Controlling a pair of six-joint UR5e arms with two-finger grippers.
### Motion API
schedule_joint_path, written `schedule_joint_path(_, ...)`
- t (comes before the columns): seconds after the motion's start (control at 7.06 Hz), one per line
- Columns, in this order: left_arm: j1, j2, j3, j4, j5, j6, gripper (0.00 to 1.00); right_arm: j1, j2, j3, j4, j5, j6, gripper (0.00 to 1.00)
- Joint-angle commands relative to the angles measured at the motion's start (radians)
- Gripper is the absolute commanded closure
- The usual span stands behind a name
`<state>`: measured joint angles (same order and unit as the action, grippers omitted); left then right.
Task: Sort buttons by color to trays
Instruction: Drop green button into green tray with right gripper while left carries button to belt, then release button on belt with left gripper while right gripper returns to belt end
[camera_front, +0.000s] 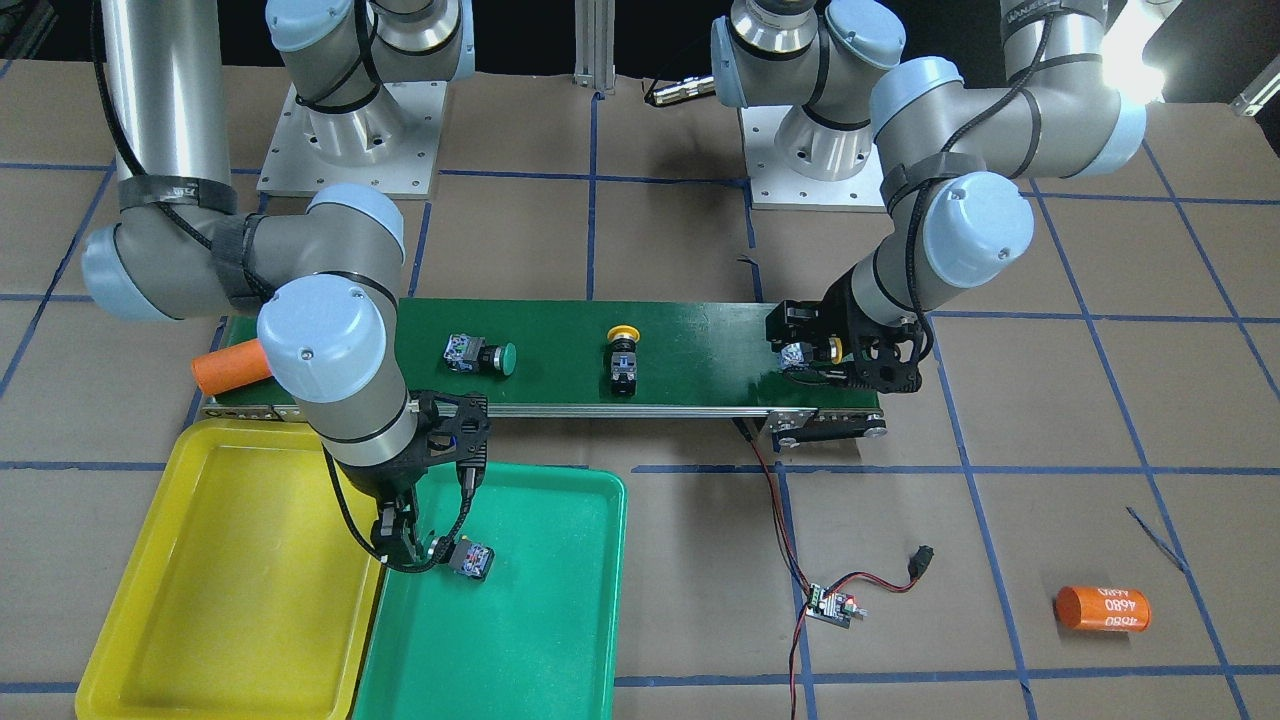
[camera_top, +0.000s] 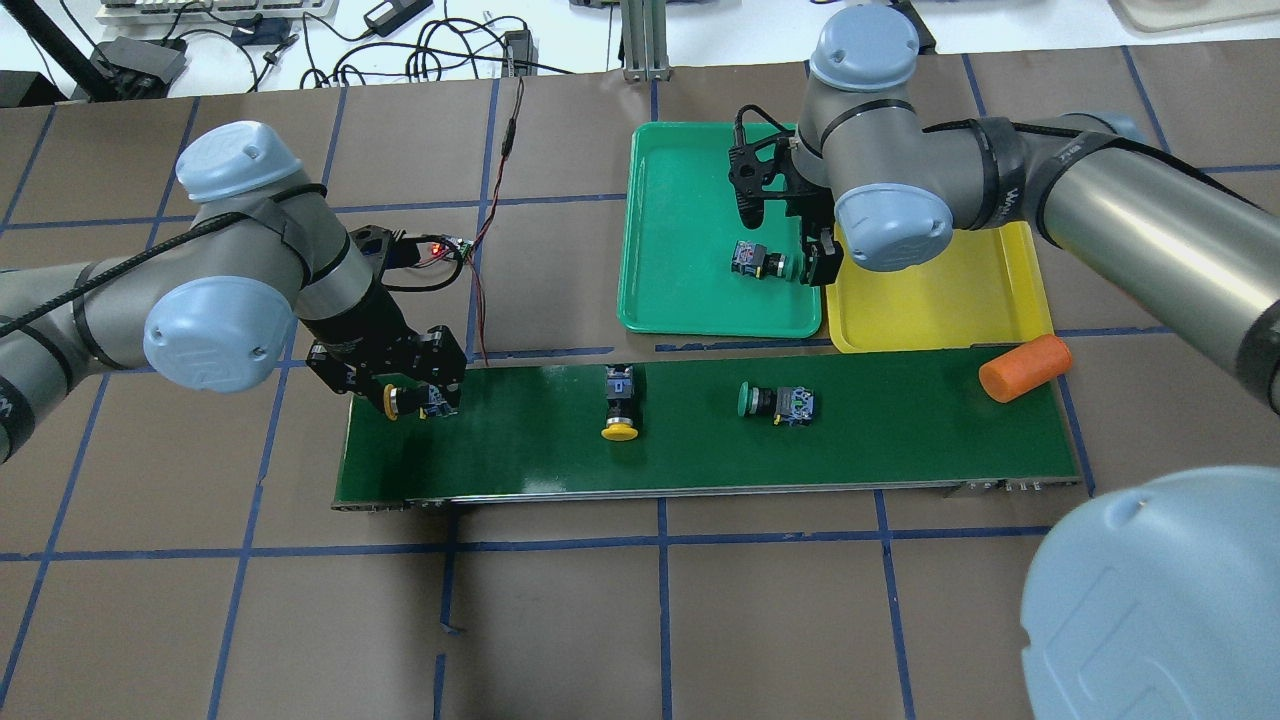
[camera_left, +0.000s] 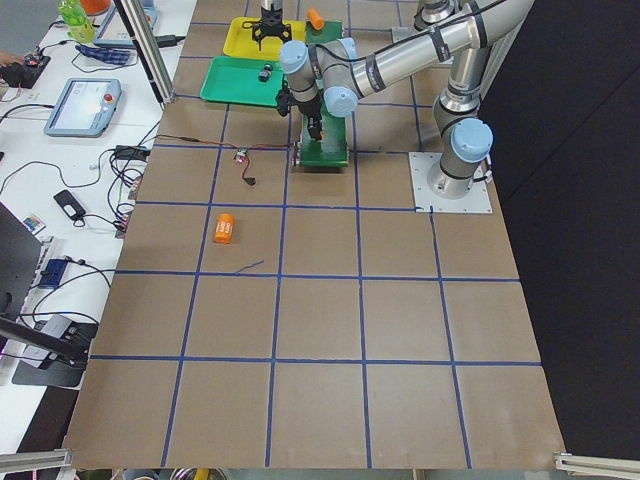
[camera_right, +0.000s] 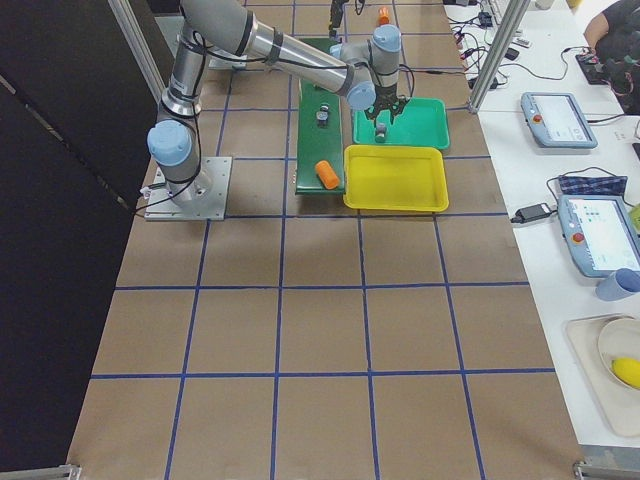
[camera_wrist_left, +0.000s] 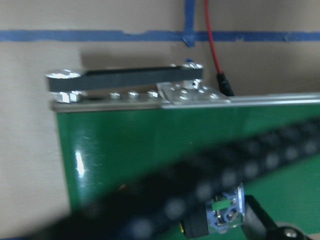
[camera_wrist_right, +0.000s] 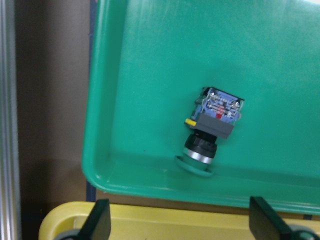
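Observation:
One green button (camera_top: 765, 262) lies on its side in the green tray (camera_top: 680, 300), near the corner beside the yellow tray (camera_top: 950, 300). My right gripper (camera_top: 800, 262) hangs just above it, open and empty; in the right wrist view the button (camera_wrist_right: 212, 130) lies free ahead of the spread fingers (camera_wrist_right: 262, 220). On the dark-green conveyor (camera_top: 900, 440) lie a yellow button (camera_top: 620, 405) and a second green button (camera_top: 775, 402). My left gripper (camera_top: 415, 400) is down at the belt's left end, its jaws apart around another yellow button (camera_front: 815, 352).
An orange cylinder (camera_top: 1025, 367) lies on the belt's right end next to the yellow tray. Another orange cylinder (camera_front: 1103, 608) lies on the table. A small circuit board (camera_front: 830, 605) with red and black wires sits beside the belt.

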<state>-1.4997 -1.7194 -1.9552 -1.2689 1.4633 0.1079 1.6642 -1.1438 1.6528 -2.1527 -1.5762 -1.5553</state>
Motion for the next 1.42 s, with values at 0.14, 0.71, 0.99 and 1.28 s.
schedule_joint_path(0.14,-0.016,-0.011,-0.01,0.055,0.006,-0.005,0.0,-0.089,-0.204,0.215,0.061,-0.008,-0.011,0.0)
schedule_joint_path(0.71,0.163,-0.078,0.16,0.054,0.124,0.205,0.0,-0.22,-0.39,0.527,-0.028,0.001,-0.093,0.0)
schedule_joint_path(0.99,0.315,-0.236,0.339,0.075,0.121,0.311,0.0,-0.218,-0.399,0.544,-0.056,0.002,-0.095,0.0)
schedule_joint_path(1.28,0.331,-0.432,0.581,0.105,0.123,0.328,0.0,-0.218,-0.401,0.545,-0.056,0.002,-0.095,0.0)
